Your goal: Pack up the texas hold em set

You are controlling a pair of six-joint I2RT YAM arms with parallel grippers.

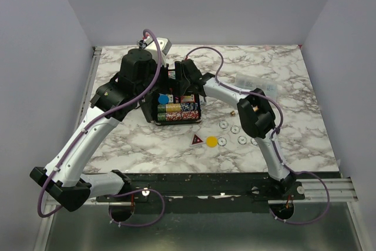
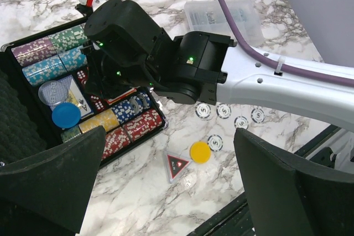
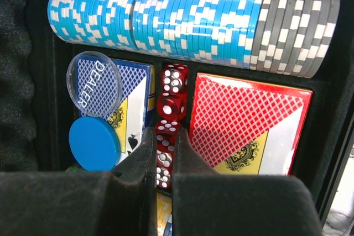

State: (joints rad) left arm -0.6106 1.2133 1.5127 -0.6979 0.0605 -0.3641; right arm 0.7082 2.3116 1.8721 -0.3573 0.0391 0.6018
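The black case lies open mid-table with rows of coloured chips, a red card deck, a blue disc, a clear dealer button and red dice inside. My right gripper is shut, its fingers nearly together right over the dice row; contact is unclear. My left gripper hangs open above the table with a red triangle and a yellow disc in its camera's view. Several white buttons lie loose to their right.
A clear plastic box lies at the back right beside the right arm. The case's foam lid stands open on its left. A small pale object sits at the table's far edge. A black rail runs along the near edge.
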